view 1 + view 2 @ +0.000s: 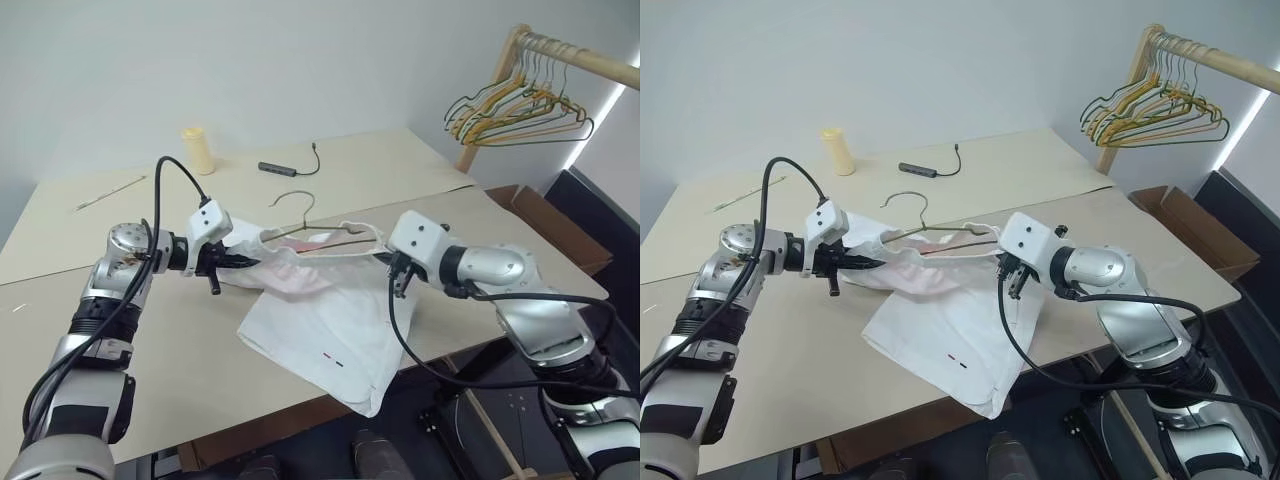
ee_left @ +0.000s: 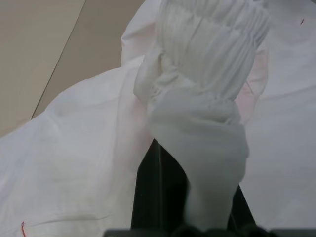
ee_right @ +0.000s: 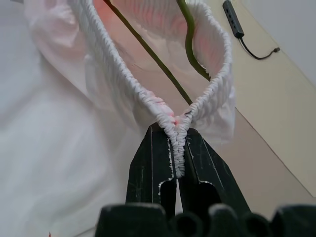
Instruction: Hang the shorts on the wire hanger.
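The white shorts (image 1: 330, 330) lie across the front of the table, one leg hem hanging over the edge, with two tiny dark marks near a hem. The gathered waistband (image 3: 163, 111) is lifted and stretched between both grippers. My left gripper (image 1: 245, 260) is shut on the waistband's left end, fabric bunched over its black fingers (image 2: 158, 197). My right gripper (image 3: 175, 133) is shut on the waistband's right end. The wire hanger (image 1: 309, 212) sits inside the waistband opening, with its wire (image 3: 148, 49) crossing the pink-tinged inside and its hook rising above the shorts.
A yellow cylinder (image 1: 199, 150), a dark hub with a cable (image 1: 278, 169) and a thin stick (image 1: 110, 192) lie at the table's back. A wooden rack with a bunch of coloured hangers (image 1: 520, 110) stands back right, and a cardboard box (image 1: 545, 215) sits beside the table.
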Controlling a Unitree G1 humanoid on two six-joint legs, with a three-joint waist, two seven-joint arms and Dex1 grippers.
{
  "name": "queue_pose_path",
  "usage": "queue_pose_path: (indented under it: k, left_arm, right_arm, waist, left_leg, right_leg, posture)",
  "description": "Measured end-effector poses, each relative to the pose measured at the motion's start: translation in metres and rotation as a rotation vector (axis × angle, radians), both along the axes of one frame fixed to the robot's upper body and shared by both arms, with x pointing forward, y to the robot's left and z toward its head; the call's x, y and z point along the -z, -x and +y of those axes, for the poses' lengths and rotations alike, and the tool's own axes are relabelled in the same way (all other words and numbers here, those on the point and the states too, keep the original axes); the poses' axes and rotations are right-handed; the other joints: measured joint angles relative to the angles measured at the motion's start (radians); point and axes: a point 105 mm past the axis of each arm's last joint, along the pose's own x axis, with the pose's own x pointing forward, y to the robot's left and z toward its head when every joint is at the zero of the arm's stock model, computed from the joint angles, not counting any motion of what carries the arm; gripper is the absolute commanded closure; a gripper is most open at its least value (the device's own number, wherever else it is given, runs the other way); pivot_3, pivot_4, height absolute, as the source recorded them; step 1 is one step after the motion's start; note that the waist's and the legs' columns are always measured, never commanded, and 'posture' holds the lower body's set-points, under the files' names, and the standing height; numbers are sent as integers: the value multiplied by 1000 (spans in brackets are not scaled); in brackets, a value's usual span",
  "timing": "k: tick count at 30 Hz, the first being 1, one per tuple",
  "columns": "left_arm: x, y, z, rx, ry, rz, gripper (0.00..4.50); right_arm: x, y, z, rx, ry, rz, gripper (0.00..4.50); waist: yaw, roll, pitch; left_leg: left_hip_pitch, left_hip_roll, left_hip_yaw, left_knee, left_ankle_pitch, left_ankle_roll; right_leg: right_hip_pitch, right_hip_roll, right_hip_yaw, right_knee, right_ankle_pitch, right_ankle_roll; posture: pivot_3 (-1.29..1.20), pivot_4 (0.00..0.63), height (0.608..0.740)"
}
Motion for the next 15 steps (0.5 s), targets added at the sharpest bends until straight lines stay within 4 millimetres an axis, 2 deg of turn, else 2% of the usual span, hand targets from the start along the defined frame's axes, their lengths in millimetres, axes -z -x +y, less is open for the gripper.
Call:
queue_pose_path:
  k: [5, 9, 15]
  left_arm:
    - [-8, -2, -3, -30, 59, 17, 4500]
    - [-23, 0, -12, -9, 103, 2, 4500]
    - [-36, 5, -22, 34, 134, -18, 4500]
  right_arm:
    - [30, -2, 13, 10, 139, -26, 4478]
    - [47, -16, 16, 79, 208, -70, 3233]
    - [37, -28, 20, 138, 158, -120, 1143]
  waist:
    - [-1, 0, 0]
    - [-1, 0, 0]
    - [-3, 0, 0]
  left_leg:
    - [0, 0, 0, 0, 0, 0]
    - [0, 0, 0, 0, 0, 0]
    - [0, 0, 0, 0, 0, 0]
  right_leg:
    - [0, 0, 0, 1, 0, 0]
    - [0, 0, 0, 1, 0, 0]
    - [0, 0, 0, 1, 0, 0]
  posture:
    - [-162, 12, 740]
    - [-162, 12, 740]
    - [-159, 0, 740]
